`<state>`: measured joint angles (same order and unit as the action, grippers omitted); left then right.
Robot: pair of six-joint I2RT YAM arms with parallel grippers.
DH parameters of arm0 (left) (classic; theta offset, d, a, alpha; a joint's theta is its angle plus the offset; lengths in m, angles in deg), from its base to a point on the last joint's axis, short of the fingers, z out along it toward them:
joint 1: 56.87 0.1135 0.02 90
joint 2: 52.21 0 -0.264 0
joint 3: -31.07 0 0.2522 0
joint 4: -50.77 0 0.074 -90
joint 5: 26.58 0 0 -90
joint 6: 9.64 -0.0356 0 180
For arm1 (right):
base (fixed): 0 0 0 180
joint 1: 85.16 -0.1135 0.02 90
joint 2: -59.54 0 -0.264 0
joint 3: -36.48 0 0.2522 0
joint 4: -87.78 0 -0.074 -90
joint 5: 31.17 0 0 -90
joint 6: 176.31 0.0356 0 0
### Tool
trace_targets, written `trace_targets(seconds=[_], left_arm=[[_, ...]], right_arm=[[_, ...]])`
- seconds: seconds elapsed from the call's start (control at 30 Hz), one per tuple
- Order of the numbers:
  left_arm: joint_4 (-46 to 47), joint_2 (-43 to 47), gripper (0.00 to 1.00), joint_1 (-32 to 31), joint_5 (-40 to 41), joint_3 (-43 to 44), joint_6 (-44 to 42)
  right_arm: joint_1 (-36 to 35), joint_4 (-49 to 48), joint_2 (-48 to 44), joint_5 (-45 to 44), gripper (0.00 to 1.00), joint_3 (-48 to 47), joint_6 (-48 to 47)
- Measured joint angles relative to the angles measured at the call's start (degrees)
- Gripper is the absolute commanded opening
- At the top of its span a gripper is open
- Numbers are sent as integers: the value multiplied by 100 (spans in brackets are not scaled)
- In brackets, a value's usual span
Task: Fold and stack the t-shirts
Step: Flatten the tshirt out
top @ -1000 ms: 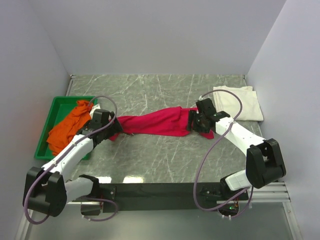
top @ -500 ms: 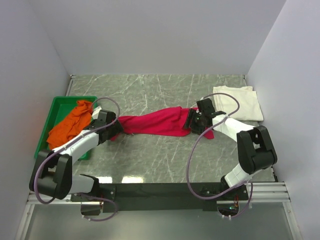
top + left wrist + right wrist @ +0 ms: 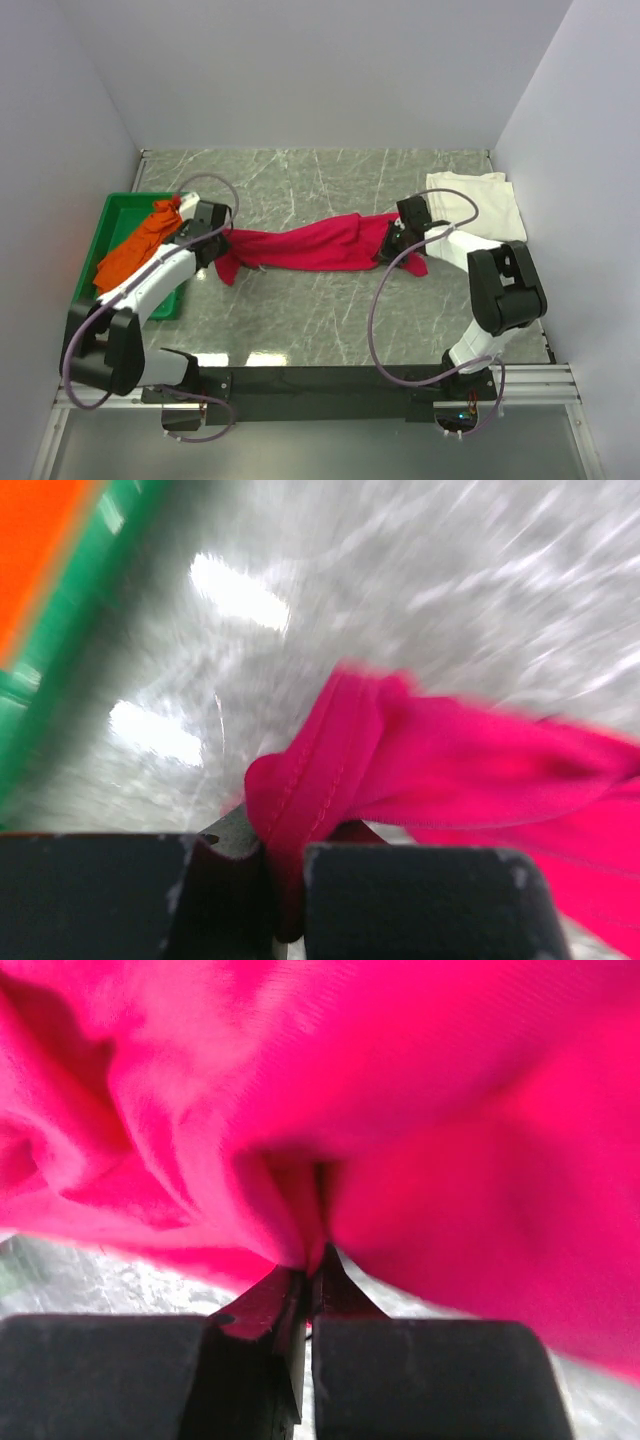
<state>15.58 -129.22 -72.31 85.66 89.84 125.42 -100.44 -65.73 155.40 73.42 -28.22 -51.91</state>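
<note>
No readable text, labels, numbers anywhere.

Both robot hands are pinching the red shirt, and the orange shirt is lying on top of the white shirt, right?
Not quite. The orange shirt lies in the green bin at the left, apart from the white shirt, as the top view shows. The left gripper and right gripper do pinch the red shirt.

Bin (image 3: 122, 210) left holding crumpled shirt (image 3: 140, 245), stretched shirt (image 3: 300, 247) at centre, folded shirt (image 3: 495, 215) right
</note>
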Motion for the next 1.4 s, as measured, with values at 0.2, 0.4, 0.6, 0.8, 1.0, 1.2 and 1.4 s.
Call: trace_targets(seconds=[0.2, 0.4, 0.6, 0.8, 1.0, 1.2, 1.4], left_arm=[[-841, 590, 1, 431, -39, 1609, -544], [-1410, -426, 1, 1172, -1067, 4503, -780], [-1360, -553, 1, 1384, -2098, 5307, -809], [-1281, -212, 1, 1591, -2793, 5263, -776], [-944, 962, 1, 1633, -3163, 3405, -444], [-1054, 2288, 1, 1663, -3340, 719, 133], [-1416, 3801, 16, 1681, -3748, -1318, 798]], right_arm=[[382, 1222, -407, -435, 0, -1405, -149], [658, 1801, -404, -621, 0, -4590, -326], [809, 1429, -1165, -636, 0, -4752, -494], [997, 1049, -1692, -592, 0, -4159, -649], [1034, 730, -2380, -476, 0, -2629, -673], [1062, 791, -3274, -378, 0, -267, -153], [1088, 1187, -3985, -376, 35, 1532, 284]])
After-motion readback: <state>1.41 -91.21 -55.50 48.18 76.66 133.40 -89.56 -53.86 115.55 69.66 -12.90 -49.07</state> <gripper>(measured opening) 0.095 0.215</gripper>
